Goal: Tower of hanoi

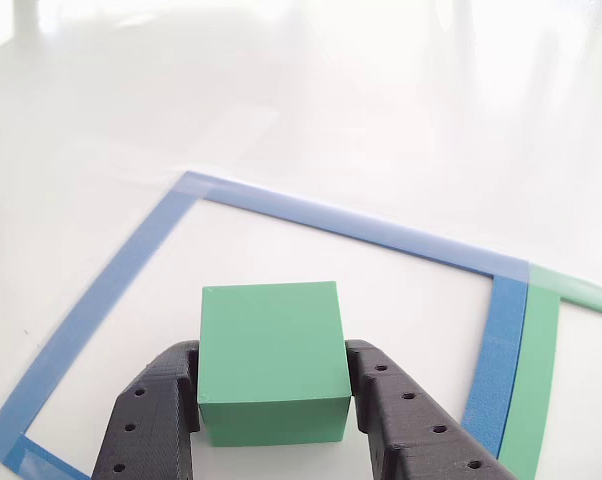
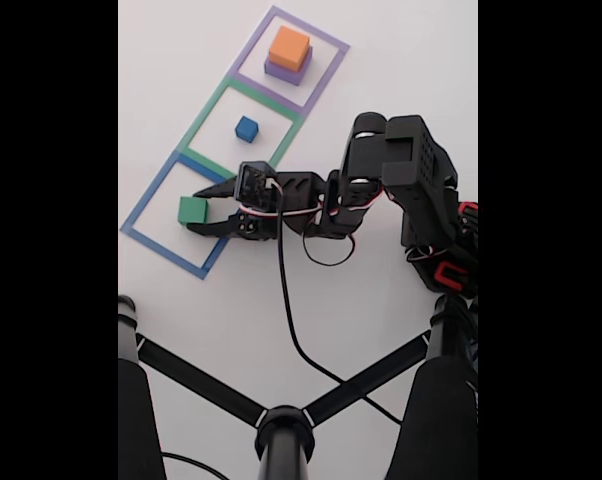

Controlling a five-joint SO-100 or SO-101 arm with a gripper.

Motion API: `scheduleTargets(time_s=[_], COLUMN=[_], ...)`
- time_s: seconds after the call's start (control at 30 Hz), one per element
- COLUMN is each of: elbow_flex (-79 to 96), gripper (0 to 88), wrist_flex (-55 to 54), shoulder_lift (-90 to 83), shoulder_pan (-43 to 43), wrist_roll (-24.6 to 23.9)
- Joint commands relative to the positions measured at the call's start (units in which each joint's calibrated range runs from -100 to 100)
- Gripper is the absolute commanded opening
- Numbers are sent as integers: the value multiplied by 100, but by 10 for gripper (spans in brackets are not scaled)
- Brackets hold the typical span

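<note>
The tower of hanoi is spread across three taped squares on the white counter [image 2: 381,60], seen in the fixed view. The green block [image 1: 271,360] is bracketed by the gripper [image 1: 271,400], a black finger on each side face; the jaws are part-way open, set to the block's width, and appear closed against it. The block is found inside the blue tape outline [image 1: 331,215], near its middle. Whether it rests on the counter or is held just clear of it cannot be told.

The orange block [image 2: 288,46] is stacked on the purple block [image 2: 284,70] within the purple tape outline [image 2: 326,38], smaller on larger, as the puzzle's rule demands. The blue cube [image 2: 246,128] is parked alone in the green tape outline [image 2: 209,108], apart from the others. The green block is judged to be gripped squarely across its sides so that it can be carried level from one square to another.

In the other view the gripper's fingertips are masked by the block, so the contact itself is not shown. The purple block is largely covered by the orange one. The arm's base is cut off at the dark border in the fixed view, and a black stand [image 2: 281,430] fills the foreground.
</note>
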Motion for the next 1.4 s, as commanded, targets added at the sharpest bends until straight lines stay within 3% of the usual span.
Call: scheduleTargets(time_s=[0.0,0.33,0.53,0.7,0.9,1.17,1.37], elbow_flex=[-76,-67,-58,124,206,-421,-2111], gripper=[148,235,214,187,127,26,0], wrist_flex=[-208,-257,-224,618,2860,7085,10371], shoulder_lift=[-6,34,-335,-1400,-3235,-5527,-6144], shoulder_pan=[84,114,160,236,404,816,1326], wrist_roll=[59,59,59,59,59,59,59])
